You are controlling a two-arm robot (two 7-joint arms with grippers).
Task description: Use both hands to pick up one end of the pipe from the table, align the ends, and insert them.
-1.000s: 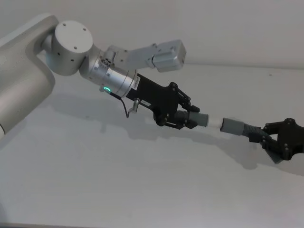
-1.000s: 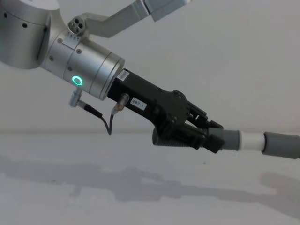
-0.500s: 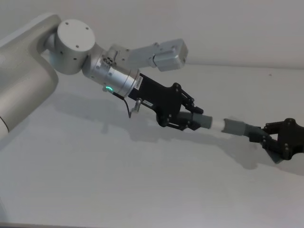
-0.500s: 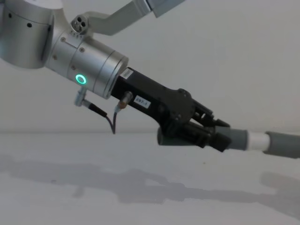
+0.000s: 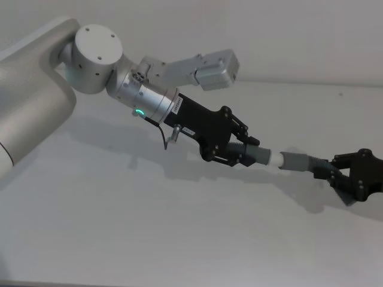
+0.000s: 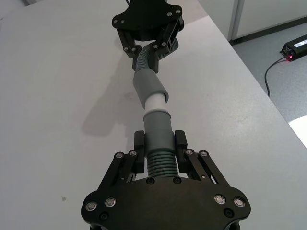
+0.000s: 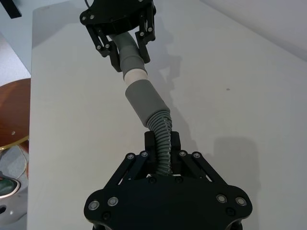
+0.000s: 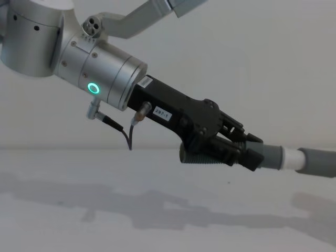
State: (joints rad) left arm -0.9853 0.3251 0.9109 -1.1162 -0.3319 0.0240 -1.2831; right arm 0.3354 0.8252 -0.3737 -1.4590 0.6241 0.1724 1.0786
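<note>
Insertion underway — left end effector (image 5: 244,156) clamps the white-tipped piece (image 5: 263,157), right end effector (image 5: 336,177) the grey-mouthed piece (image 5: 297,161); next, press straight in.

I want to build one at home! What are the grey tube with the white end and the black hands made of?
The grey ribbed tube looks like matte plastic: dull surface, moulded ridges. Its white tip looks like smoother plastic, though rubber is possible. The left black hand and the right black hand seem to be hard matte plastic links joined with small metal screws; painted metal cannot be ruled out.
</note>
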